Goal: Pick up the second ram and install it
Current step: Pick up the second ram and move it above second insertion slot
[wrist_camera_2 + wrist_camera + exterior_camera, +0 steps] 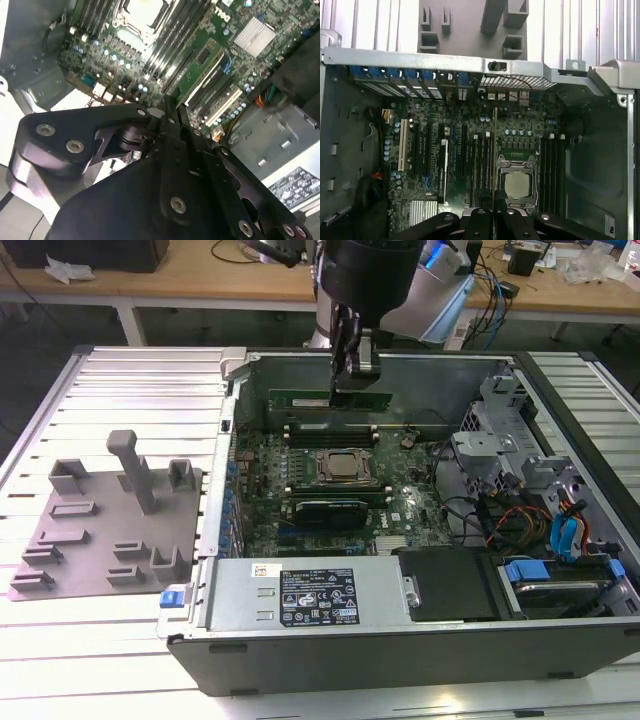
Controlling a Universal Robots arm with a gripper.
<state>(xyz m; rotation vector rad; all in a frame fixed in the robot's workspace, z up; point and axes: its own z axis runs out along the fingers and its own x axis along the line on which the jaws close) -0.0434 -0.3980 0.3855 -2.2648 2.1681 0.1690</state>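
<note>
One tool (358, 387) gripping second ram (300, 399), middle hidden

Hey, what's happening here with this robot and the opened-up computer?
The robot arm's claw is shut on the second ram, a thin green stick. It holds the stick edge-down above the open computer case, over the memory slots beside the CPU socket. The stick is not yet seated in a slot.
</note>
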